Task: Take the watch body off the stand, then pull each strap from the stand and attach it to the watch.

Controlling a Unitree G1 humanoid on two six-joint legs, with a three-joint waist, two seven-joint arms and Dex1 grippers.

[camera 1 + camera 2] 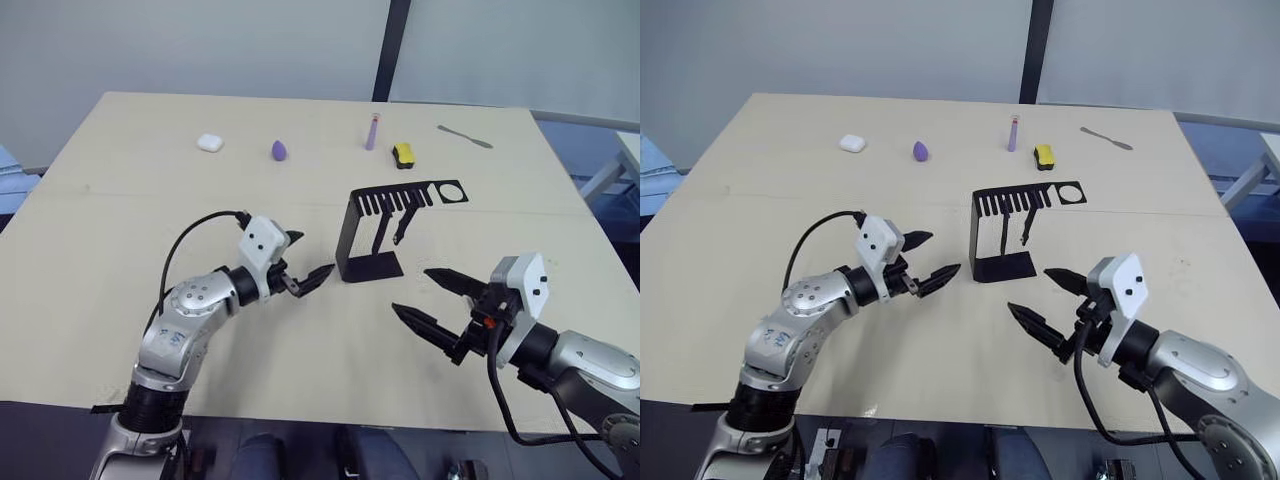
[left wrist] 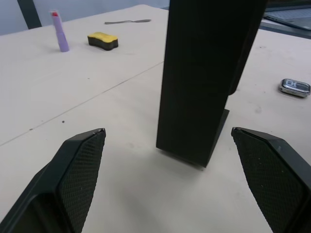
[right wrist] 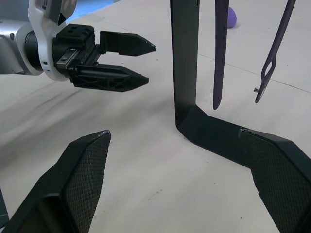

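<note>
The black stand (image 1: 372, 232) sits on the pale table (image 1: 120, 220), near the middle; its flat foot lies on the table and its top plate with the slots and the round hole sticks out toward the robot's right. Two dark straps (image 3: 219, 53) hang down from the slots; they do not reach the table; one ends in a thin loop with a small pin.

The left gripper (image 1: 305, 262) is just beside the stand, on its left; its two black fingers are spread apart and hold nothing; they point at the upright back of the stand. The right gripper (image 1: 432, 296) is near the stand, in front of it and to its right; its fingers are spread wide too, and nothing is between them; it does not touch the stand.

The watch body (image 2: 294, 87) lies flat on the table, seen past the stand in the left wrist view; it is off the stand and apart from both grippers.

Along the far side of the table there is a small white thing (image 1: 209, 143); a purple egg-shaped thing (image 1: 279, 150); an upright lilac tube (image 1: 372, 131); a yellow-and-black thing (image 1: 403, 154); and a flat grey tool (image 1: 464, 136); all are well apart from the grippers.
</note>
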